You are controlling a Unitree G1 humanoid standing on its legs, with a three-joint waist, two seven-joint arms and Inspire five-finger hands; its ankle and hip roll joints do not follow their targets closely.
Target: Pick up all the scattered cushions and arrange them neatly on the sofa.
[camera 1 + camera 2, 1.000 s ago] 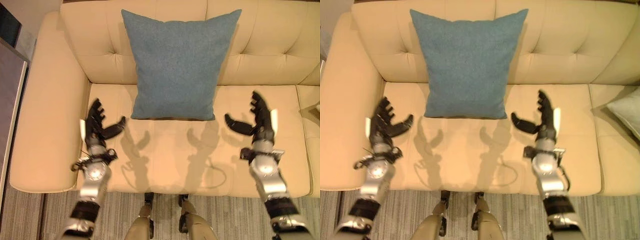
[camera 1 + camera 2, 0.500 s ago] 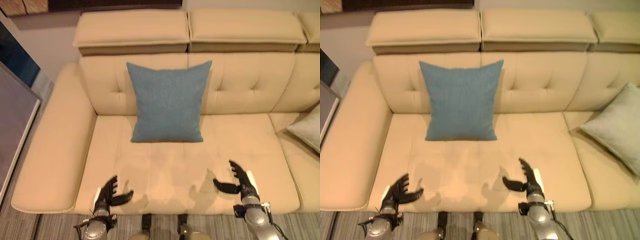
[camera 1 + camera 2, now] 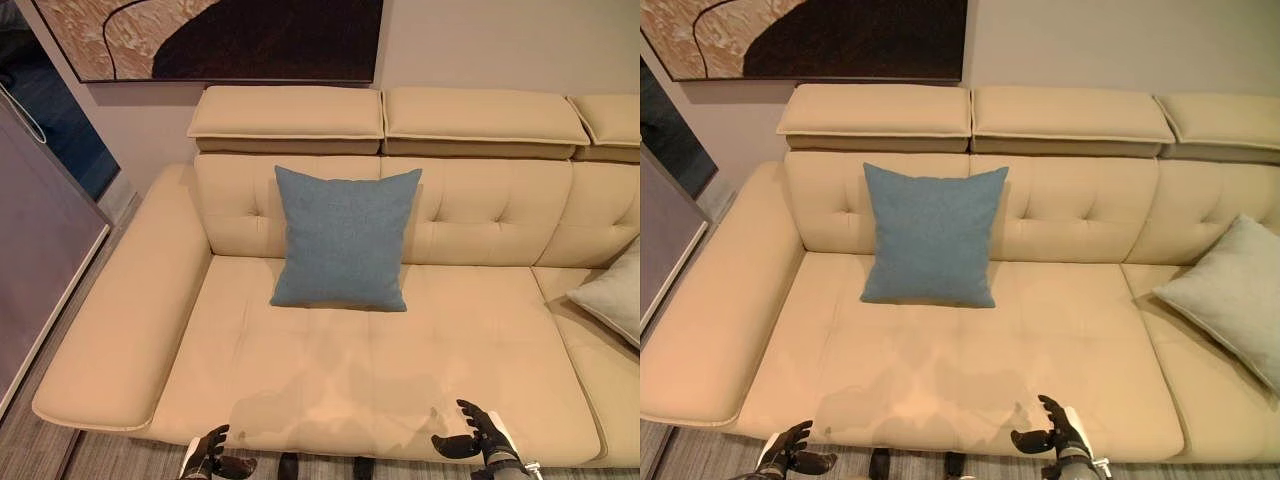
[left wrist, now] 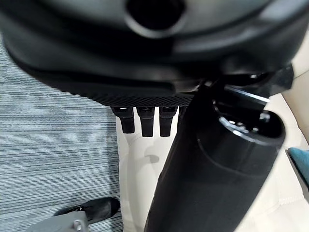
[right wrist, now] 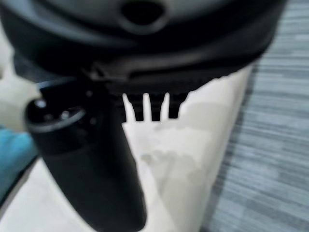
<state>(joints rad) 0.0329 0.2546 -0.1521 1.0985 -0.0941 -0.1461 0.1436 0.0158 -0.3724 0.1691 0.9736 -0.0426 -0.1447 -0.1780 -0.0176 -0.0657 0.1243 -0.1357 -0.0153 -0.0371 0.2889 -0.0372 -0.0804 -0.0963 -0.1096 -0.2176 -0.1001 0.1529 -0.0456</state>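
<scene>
Left eye view: the blue cushion [image 3: 345, 237] stands upright on the seat of the cream sofa [image 3: 120, 300], leaning against the backrest. A pale grey cushion [image 3: 612, 300] lies tilted on the seat section at the right edge. The left hand [image 3: 207, 462] and right hand [image 3: 480, 440] sit at the front edge of the seat, fingers spread and relaxed, each holding nothing; both are well apart from the blue cushion, which lies beyond and between them. A framed picture [image 3: 220, 38] hangs on the wall above the headrests. Right eye view: the same layout; the pale grey cushion [image 3: 1225, 300] shows more fully, resting slanted against the corner backrest, well apart from the right hand [image 3: 1060, 436]. Left wrist view: the left hand's fingers [image 4: 145, 121] extend straight over the cream seat edge beside striped grey carpet [image 4: 53, 154], with nothing in its hold. Right wrist view: the right hand's fingers [image 5: 152, 107] extend straight above the seat, empty; a corner of blue cushion [image 5: 12, 150] appears beyond the thumb.
</scene>
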